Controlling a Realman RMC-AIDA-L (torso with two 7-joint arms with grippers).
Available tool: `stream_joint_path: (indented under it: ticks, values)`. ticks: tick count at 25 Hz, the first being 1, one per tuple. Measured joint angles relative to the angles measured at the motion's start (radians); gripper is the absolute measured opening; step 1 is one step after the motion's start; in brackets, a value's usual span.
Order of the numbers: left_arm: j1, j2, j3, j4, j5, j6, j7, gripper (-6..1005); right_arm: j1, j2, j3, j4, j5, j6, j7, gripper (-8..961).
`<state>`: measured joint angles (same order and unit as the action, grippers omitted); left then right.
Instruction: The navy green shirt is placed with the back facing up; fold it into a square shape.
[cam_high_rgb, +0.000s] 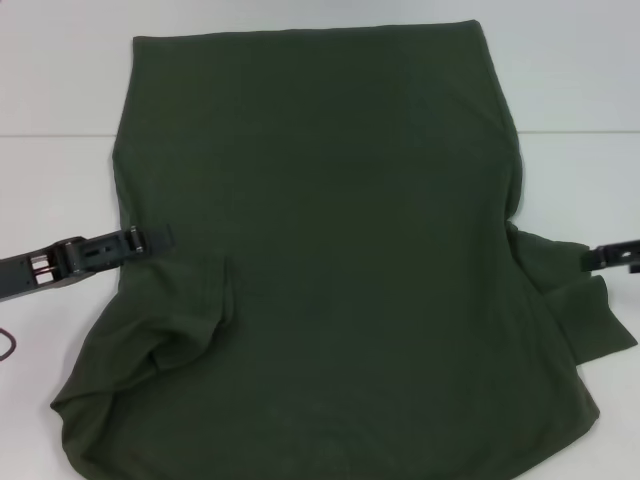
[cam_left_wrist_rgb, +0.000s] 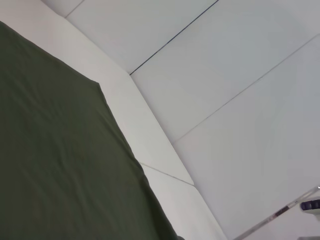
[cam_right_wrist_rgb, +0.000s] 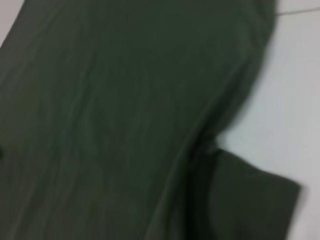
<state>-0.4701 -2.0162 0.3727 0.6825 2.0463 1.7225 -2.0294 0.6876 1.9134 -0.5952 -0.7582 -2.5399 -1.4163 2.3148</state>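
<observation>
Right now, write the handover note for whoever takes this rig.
Left gripper: at the navy green shirt's left edge, by the sleeve.
Right gripper: low at the shirt's right sleeve.
Shirt: spread on the white table, left sleeve partly turned in and bunched, right sleeve sticking out.
Done: at most a start on the left sleeve.
Left: fold both sides in, then fold lengthwise into a square.

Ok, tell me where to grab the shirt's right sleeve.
Grip the outer hem of the right sleeve on the navy green shirt, coming in from the robot's right, where the right tool is: it lies flat, spread outward, its free edge exposed.
</observation>
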Motion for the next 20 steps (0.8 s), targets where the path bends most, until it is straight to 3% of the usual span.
stream_joint_path:
  ticks: [9, 20]
  values:
    - [-0.004, -0.007, 0.001, 0.000, -0.008, 0.000, 0.001, 887, 0.005, 0.027, -0.100, 0.000, -0.022, 0.055, -0.031, 853]
    - [-0.002, -0.014, 0.002, 0.000, -0.011, -0.001, 0.001, 888, 0.005, 0.058, -0.107, 0.003, -0.044, 0.099, -0.027, 829]
